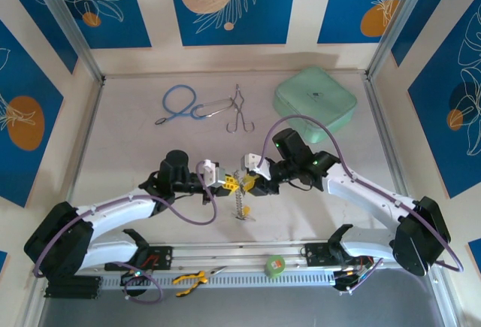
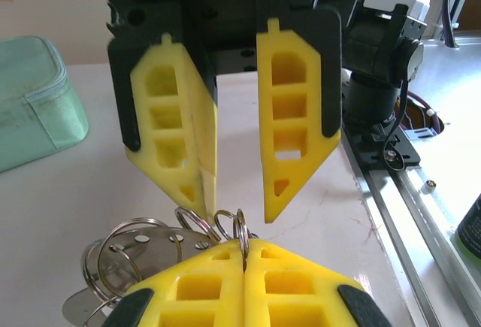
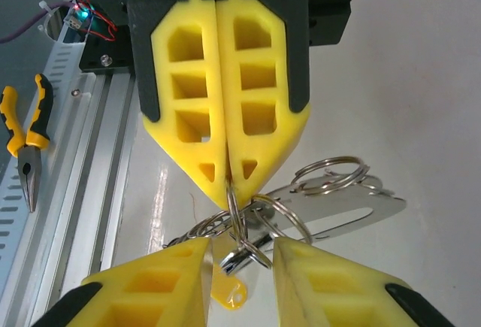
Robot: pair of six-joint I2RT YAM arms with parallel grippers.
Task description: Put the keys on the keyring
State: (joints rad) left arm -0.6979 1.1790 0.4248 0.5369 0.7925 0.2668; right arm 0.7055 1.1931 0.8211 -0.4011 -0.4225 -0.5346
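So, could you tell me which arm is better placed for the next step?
Probably right. The left claw is shut on a ring and has to hold it; the right claw is open astride it, free to grip and thread.

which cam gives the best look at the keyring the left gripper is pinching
Right wrist: the keyring sits mid-frame, its split rings and flat silver loop clear, one ring pinched in the shut left gripper. Left wrist shows the rings low, partly cut off behind its own fingers. Top external shows just a tiny cluster.

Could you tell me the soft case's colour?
The soft rounded case is mint green; top external view.
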